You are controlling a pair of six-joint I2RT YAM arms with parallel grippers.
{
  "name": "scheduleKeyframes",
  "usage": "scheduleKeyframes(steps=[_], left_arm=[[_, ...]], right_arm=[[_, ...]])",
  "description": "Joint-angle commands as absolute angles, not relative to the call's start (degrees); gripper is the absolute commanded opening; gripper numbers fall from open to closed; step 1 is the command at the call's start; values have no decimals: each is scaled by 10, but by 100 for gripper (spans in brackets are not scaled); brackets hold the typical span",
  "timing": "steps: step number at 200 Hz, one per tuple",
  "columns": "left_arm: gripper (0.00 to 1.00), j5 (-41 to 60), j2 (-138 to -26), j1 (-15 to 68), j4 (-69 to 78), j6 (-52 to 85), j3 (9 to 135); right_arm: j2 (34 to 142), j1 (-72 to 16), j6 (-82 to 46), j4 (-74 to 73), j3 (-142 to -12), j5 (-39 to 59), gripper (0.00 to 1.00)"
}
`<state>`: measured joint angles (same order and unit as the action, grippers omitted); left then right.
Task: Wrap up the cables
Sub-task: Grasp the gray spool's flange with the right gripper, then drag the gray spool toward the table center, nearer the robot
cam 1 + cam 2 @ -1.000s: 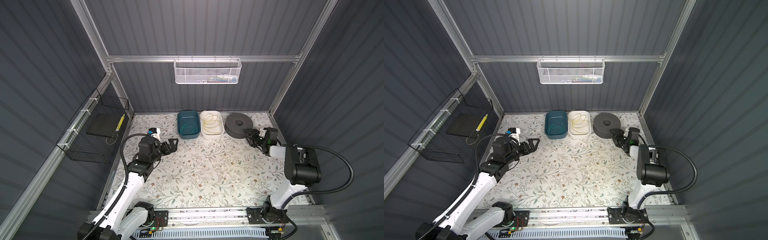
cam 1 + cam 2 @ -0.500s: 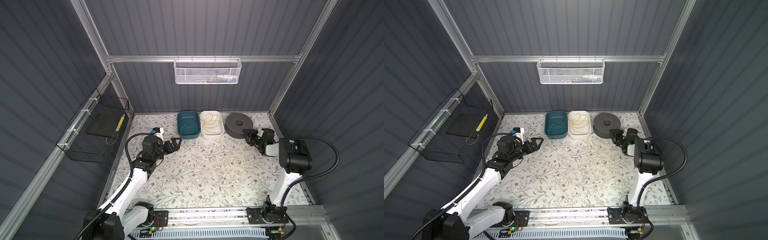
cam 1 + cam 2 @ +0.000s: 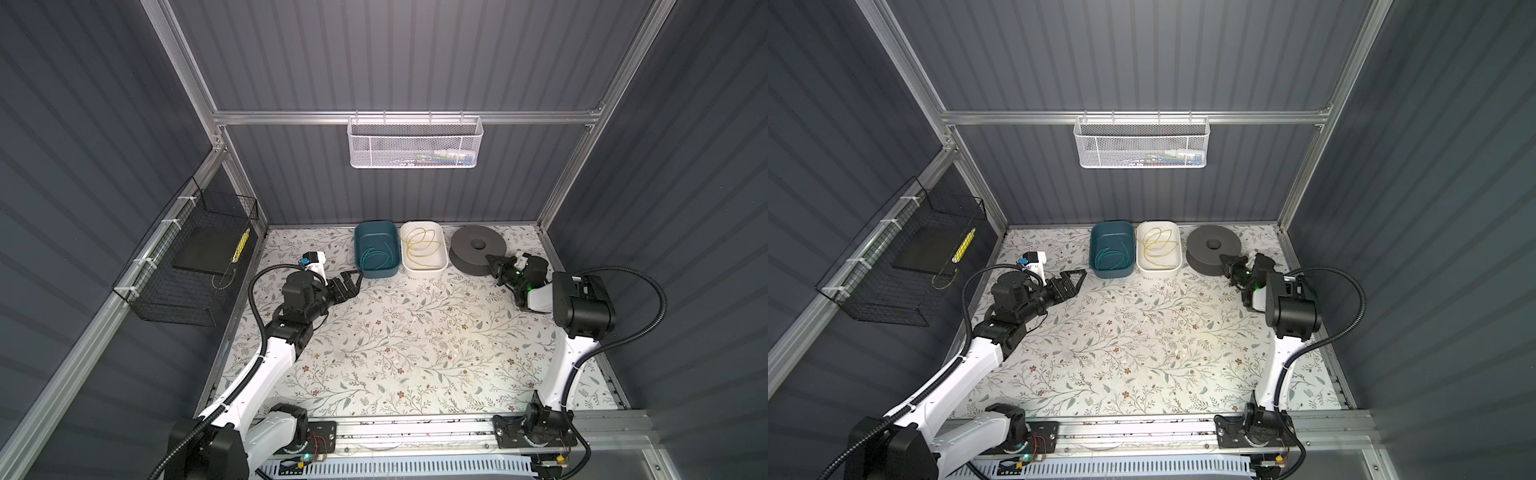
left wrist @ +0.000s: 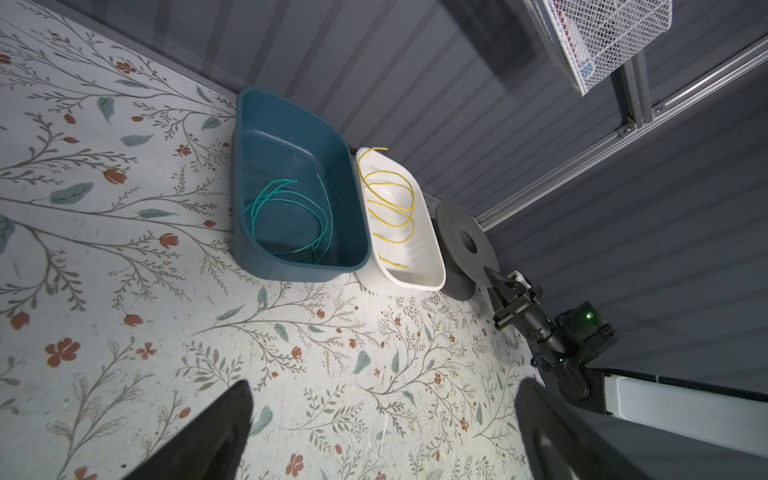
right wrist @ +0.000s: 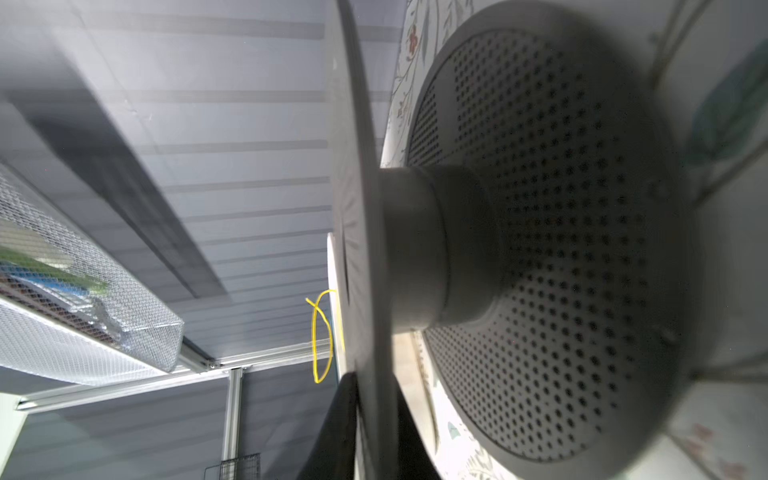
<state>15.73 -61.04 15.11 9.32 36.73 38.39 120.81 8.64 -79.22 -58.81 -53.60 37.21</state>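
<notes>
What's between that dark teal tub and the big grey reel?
A white tub holding the loose yellow cable stands between the teal tub and the grey reel; both top views show it.

yellow wire (image 4: pixel 412 208) / teal-green wire (image 4: pixel 286 200) / dark teal tub (image 4: pixel 266 262) / white tub (image 4: pixel 415 270) / spool (image 4: pixel 453 224) was grey, dotted / table (image 4: pixel 124 257) was flowery

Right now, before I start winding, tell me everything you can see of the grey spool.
The grey spool is matte dark plastic by its look: two round flanges joined by a narrow hub, a centre hole on top, the lower flange's inner face dotted with small holes. It lies flat at the back of the table, close beside the white tray. No cable is wound on it. The right gripper pinches its upper flange's rim.
</notes>
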Motion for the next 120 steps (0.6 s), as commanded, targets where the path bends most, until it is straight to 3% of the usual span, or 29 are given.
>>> scheduleKeyframes(steps=[1, 43, 120], left_arm=[[100, 168, -608, 150, 100, 374, 391], [100, 170, -591, 150, 95, 383, 385], [99, 168, -553, 150, 79, 390, 365]], right_arm=[[1181, 89, -803, -625, -538, 381, 8], [1131, 90, -799, -619, -521, 390, 0], [1018, 91, -786, -597, -456, 412, 0]])
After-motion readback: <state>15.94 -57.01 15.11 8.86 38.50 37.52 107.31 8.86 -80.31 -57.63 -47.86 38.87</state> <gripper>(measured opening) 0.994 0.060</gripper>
